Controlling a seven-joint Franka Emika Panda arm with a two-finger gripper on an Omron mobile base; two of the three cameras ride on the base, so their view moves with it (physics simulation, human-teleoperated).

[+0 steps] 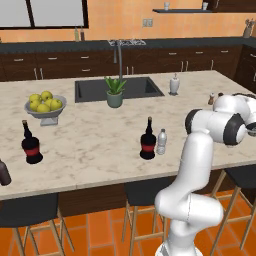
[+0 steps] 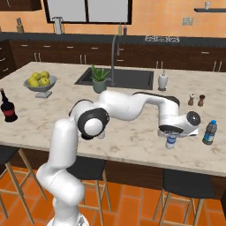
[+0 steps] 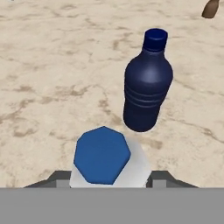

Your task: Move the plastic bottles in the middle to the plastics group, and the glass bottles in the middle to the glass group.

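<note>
My gripper (image 2: 171,136) is shut on a clear water bottle with a blue label (image 2: 171,141), gripped just below its blue cap (image 3: 101,154). I hold it upright, low over the right part of the counter. The small dark-blue bottle (image 3: 146,83) of the plastics group stands a short way beyond it, to its right in the right base view (image 2: 209,132). In the middle of the counter stand the black glass bottle with a red band (image 1: 147,140) and the plain white-capped plastic bottle (image 1: 161,141), side by side. At the far left are its black twin (image 1: 31,144) and a stubby brown bottle (image 1: 4,173).
A fruit bowl of lemons (image 1: 45,105), a potted plant (image 1: 114,92), the sink (image 1: 118,89) and a white soap dispenser (image 1: 174,84) lie further back. Two small shakers (image 2: 196,100) stand behind the dark-blue bottle. Stools line the counter's near edge (image 2: 132,159).
</note>
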